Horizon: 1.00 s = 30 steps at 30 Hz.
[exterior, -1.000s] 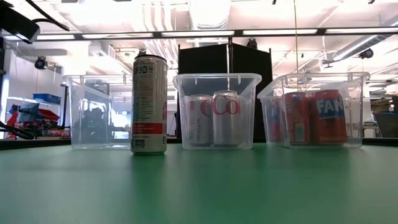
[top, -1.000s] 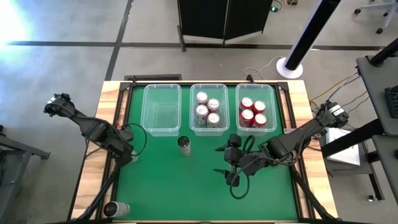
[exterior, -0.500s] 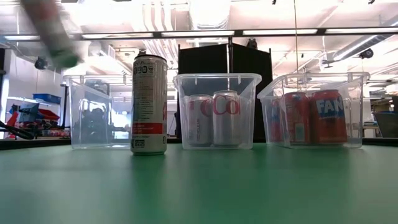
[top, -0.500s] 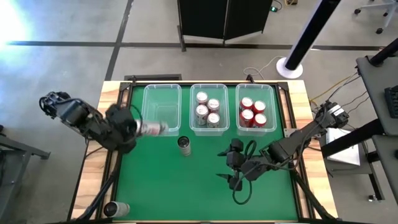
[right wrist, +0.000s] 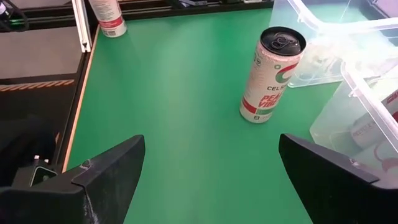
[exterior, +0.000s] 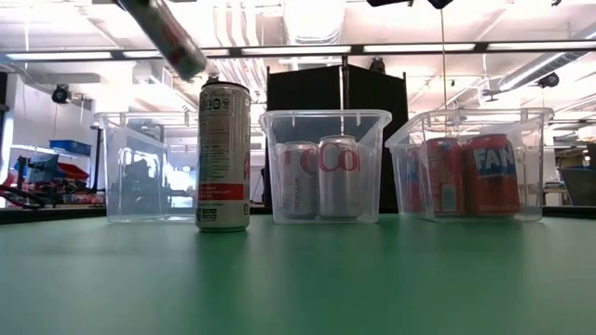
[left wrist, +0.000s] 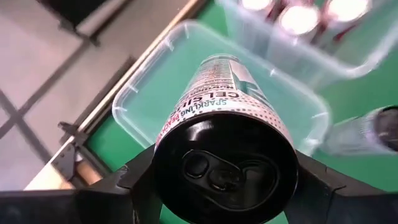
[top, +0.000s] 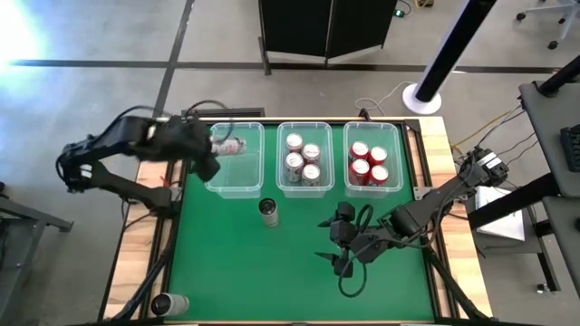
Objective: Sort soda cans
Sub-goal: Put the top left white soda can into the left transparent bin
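Carried up from the table edge, the left claw (top: 210, 154) grips a blurred slim can (top: 228, 147) above the left bin (top: 216, 181).

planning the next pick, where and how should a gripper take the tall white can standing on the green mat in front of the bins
Probably around the middle of the tall white cylindrical metal can, coming from its open near side: it stands upright, with the clear plastic bins close behind. The open right gripper is closest; the left gripper is shut on another can.

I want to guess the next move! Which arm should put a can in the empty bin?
Left. Its gripper already holds a tall can over the empty bin; the right gripper is open, farther away.
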### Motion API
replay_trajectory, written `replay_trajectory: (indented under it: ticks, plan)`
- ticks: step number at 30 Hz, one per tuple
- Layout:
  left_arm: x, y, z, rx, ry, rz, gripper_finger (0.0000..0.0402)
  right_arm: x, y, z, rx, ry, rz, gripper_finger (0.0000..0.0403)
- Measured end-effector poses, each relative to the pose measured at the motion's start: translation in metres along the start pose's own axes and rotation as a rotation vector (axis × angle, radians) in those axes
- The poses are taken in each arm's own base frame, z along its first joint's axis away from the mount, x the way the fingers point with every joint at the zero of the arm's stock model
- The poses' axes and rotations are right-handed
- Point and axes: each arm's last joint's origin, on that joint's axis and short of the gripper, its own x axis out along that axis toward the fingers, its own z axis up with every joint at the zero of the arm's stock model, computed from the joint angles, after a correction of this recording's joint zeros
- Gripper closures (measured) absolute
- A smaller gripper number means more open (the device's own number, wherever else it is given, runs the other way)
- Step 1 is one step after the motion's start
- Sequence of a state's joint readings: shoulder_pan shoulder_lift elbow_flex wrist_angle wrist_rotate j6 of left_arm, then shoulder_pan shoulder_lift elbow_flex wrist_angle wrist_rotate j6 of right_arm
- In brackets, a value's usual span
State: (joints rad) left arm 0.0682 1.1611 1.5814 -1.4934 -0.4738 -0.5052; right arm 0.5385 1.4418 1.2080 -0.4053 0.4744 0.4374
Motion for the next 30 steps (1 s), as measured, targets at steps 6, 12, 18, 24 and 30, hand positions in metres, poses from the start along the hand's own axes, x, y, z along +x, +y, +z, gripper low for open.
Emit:
replay_trajectory:
  ticks: [6, 12, 18, 24, 30]
  plan:
    - [0.048, 0.017, 0.026, 0.052, 0.196, 0.027, 0.0173, 0.003, -0.002, -0.008, 0.010, 0.021, -0.009, 0.0038]
    - [0.091, 0.029, 0.042, 0.109, 0.338, 0.038, 0.0173, 0.009, -0.006, -0.020, 0.006, 0.055, -0.028, 0.0038]
    - [0.126, 0.030, 0.050, 0.187, 0.448, 0.050, 0.0173, 0.015, -0.016, -0.019, 0.020, 0.063, -0.059, 0.0038]
    - [0.148, 0.033, 0.054, 0.217, 0.503, 0.053, 0.0173, 0.017, -0.022, -0.015, 0.036, 0.057, -0.076, 0.0038]
    - [0.157, 0.036, 0.055, 0.193, 0.510, 0.030, 0.0173, 0.017, -0.022, -0.015, 0.050, 0.057, -0.076, 0.0038]
